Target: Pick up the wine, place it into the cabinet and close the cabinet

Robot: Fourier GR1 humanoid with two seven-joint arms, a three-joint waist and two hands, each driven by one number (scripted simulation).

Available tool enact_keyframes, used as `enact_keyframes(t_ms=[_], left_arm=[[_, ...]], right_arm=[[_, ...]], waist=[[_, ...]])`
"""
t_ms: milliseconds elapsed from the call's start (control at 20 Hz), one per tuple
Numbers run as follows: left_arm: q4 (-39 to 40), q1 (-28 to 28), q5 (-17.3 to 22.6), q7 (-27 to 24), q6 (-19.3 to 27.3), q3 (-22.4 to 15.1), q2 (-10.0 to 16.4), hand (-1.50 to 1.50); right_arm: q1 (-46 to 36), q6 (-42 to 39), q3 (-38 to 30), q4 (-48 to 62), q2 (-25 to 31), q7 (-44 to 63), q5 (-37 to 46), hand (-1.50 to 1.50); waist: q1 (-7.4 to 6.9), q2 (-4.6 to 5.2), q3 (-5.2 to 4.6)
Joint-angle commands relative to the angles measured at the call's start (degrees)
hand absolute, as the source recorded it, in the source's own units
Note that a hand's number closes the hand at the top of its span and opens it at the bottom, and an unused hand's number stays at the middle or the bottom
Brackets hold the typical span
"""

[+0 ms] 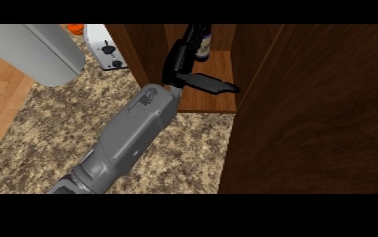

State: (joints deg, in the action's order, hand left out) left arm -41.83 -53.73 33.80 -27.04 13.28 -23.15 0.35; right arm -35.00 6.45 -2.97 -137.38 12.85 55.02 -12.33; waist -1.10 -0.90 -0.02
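The dark wine bottle (204, 45) stands upright at the back of the wooden cabinet's shelf (214, 98). My left hand (179, 63) reaches into the cabinet from the lower left. Its fingers stretch straight up along the bottle's left side, and its thumb (214, 84) sticks out to the right over the shelf. The hand is open; whether the fingers touch the bottle I cannot tell. The cabinet door (310, 111) stands open at the right and fills that side of the view. My right hand does not show.
A white toaster (103, 51) with two knobs sits on the speckled counter (59, 121) left of the cabinet's side wall (136, 56). A large grey object (40, 51) lies at the far left, with something orange (75, 28) behind it.
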Motion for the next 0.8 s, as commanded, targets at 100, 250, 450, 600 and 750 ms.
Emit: enact_keyframes(t_ms=[100,250,450,600,750], left_arm=[[-20.5,8.2,1.5,6.6,12.8,-9.8,-0.3,-1.50],[-30.2,14.2,-3.2,10.3,15.5,-9.9,-0.2,-1.50],[-38.6,20.1,-1.3,8.7,26.1,-19.2,-0.3,-1.50],[-44.5,24.2,-4.3,11.3,26.3,-17.5,-0.3,-1.50],[-52.2,32.4,-5.5,9.8,30.8,-24.2,-0.3,-1.50]], right_arm=[[1.6,-0.3,1.2,-1.5,-0.4,-0.8,-0.1,-1.50],[-1.1,0.4,-0.4,-1.2,1.4,1.1,-0.6,-1.50],[-3.5,1.1,0.1,-0.7,1.6,2.4,-1.5,-1.50],[1.1,0.4,0.0,-3.6,0.9,0.9,-1.5,-1.50],[-1.7,1.3,1.2,0.0,0.6,0.7,0.5,-1.50]], waist=[[0.76,0.31,0.04],[-0.01,0.28,0.01],[0.90,0.34,-0.02],[0.74,0.51,0.02],[0.33,0.46,-0.01]])
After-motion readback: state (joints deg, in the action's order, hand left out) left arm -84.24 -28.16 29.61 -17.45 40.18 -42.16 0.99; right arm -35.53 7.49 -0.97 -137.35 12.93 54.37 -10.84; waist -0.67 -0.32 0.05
